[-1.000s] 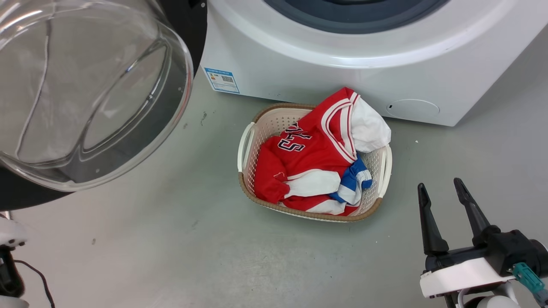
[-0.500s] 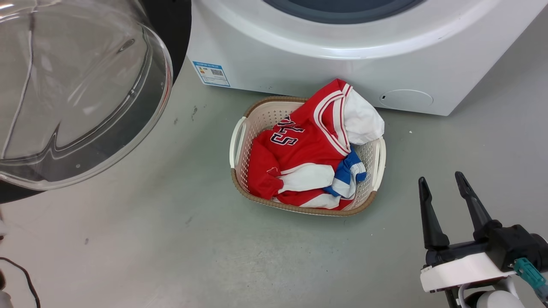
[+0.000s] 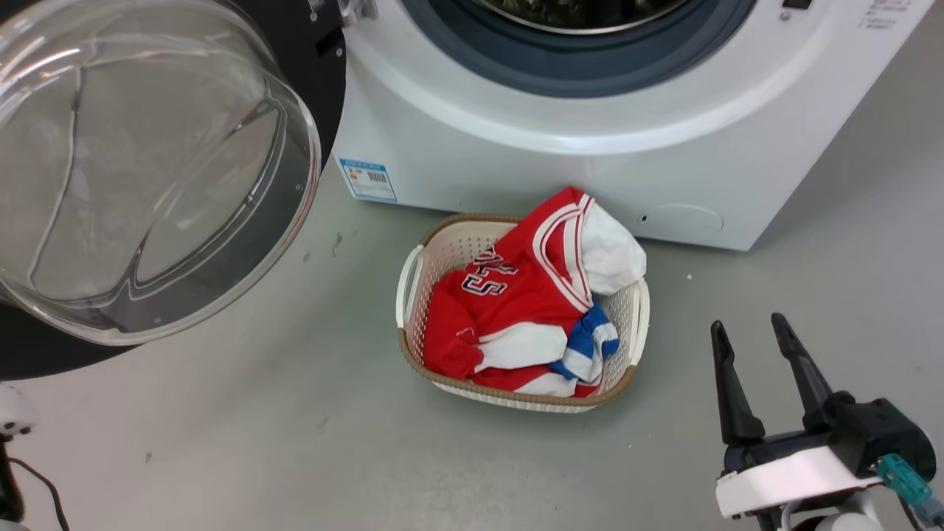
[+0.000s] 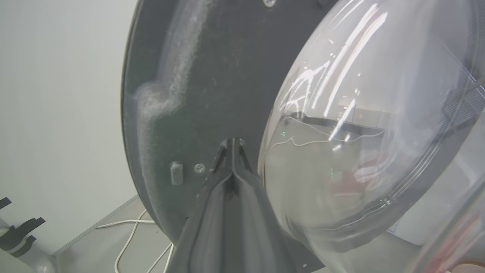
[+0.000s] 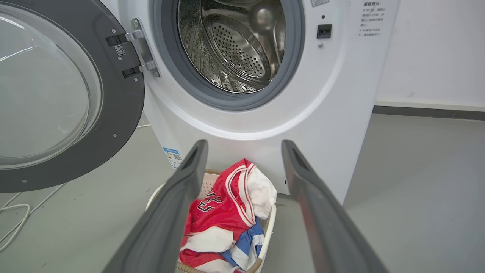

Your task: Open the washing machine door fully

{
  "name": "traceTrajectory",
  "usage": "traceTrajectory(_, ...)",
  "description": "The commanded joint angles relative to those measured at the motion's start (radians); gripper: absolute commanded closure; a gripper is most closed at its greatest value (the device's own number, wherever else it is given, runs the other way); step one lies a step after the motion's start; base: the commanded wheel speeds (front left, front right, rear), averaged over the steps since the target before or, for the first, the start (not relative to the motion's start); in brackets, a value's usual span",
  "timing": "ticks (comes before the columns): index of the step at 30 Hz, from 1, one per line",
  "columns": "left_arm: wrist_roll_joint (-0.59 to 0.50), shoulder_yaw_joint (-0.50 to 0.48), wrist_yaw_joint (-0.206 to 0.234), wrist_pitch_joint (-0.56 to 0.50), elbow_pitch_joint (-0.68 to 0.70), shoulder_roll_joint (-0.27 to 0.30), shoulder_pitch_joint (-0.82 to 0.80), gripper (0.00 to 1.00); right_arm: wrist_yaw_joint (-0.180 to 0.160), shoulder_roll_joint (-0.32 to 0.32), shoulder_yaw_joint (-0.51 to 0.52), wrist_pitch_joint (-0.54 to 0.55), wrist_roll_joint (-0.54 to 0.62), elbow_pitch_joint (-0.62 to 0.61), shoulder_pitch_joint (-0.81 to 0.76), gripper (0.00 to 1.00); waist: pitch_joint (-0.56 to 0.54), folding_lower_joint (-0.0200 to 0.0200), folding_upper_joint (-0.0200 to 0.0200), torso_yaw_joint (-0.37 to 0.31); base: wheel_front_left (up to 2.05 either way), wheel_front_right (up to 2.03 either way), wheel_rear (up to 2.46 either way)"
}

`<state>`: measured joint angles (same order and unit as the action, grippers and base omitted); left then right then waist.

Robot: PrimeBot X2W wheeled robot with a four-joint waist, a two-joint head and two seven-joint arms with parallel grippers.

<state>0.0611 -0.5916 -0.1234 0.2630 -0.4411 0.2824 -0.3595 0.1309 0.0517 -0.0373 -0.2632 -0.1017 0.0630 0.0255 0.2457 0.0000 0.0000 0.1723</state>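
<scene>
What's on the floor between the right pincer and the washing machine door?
In the head view, a laundry basket holding a red jersey sits between the right pincer and the washing machine door.

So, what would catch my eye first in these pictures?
The washing machine door stands open on the left, its bulging clear glass bowl looming large in the head view, with the shiny steel drum exposed beside it. On the grey floor sits a white laundry basket holding a bright red jersey. The right claw hangs open at the lower right.
</scene>
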Motion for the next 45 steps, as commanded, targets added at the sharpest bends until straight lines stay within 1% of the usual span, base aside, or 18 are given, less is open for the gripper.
traceTrajectory(1,-0.006,0.005,-0.003,0.003,0.011,-0.001,0.016,1.00,0.000,-0.003,-0.003,-0.002,-0.008,0.001,-0.009,0.00,-0.023,0.0000,0.0000,-0.004,0.00,0.00,0.00)
traceTrajectory(4,-0.013,0.039,-0.004,0.003,0.063,-0.017,0.049,1.00,0.000,-0.003,-0.009,-0.002,-0.017,0.006,-0.021,0.00,-0.058,0.0000,0.0000,-0.006,0.00,0.00,0.00)
traceTrajectory(8,-0.031,0.093,-0.004,0.003,0.157,-0.059,0.101,1.00,0.000,-0.003,-0.009,-0.002,-0.030,0.002,-0.037,0.00,-0.096,0.0000,0.0000,-0.012,0.00,0.00,0.00)
traceTrajectory(14,-0.074,0.196,-0.005,0.003,0.289,-0.142,0.184,1.00,0.000,-0.003,-0.008,-0.002,-0.044,-0.017,-0.058,0.00,-0.132,0.0000,0.0000,-0.021,0.00,0.00,0.00)
traceTrajectory(19,-0.093,0.282,-0.003,0.003,0.363,-0.187,0.246,1.00,0.000,-0.003,0.006,-0.002,-0.048,-0.052,-0.072,0.00,-0.150,0.0000,0.0000,-0.033,0.00,0.00,0.00)
traceTrajectory(24,-0.092,0.362,-0.001,0.003,0.412,-0.210,0.294,1.00,0.000,-0.003,0.014,-0.002,-0.042,-0.091,-0.083,0.00,-0.156,0.0000,0.0000,-0.053,0.00,0.00,0.00)
traceTrajectory(30,-0.069,0.430,0.027,0.003,0.453,-0.224,0.359,1.00,0.000,-0.003,0.022,-0.002,-0.044,-0.117,-0.094,0.00,-0.167,0.0000,0.0000,-0.093,0.00,0.00,0.00)
traceTrajectory(35,-0.045,0.484,0.047,0.003,0.447,-0.229,0.401,1.00,0.000,-0.003,0.035,-0.002,-0.045,-0.128,-0.114,0.00,-0.173,0.0000,0.0000,-0.124,0.00,0.00,0.00)
traceTrajectory(40,-0.029,0.517,0.066,0.003,0.435,-0.231,0.430,1.00,0.000,-0.003,0.040,-0.002,-0.040,-0.125,-0.136,0.00,-0.189,0.0000,0.0000,-0.148,0.00,0.00,0.00)
traceTrajectory(45,-0.037,0.544,0.080,0.003,0.426,-0.232,0.455,1.00,0.000,-0.003,0.045,-0.002,-0.040,-0.117,-0.159,0.00,-0.214,0.0000,0.0000,-0.159,0.00,0.00,0.00)
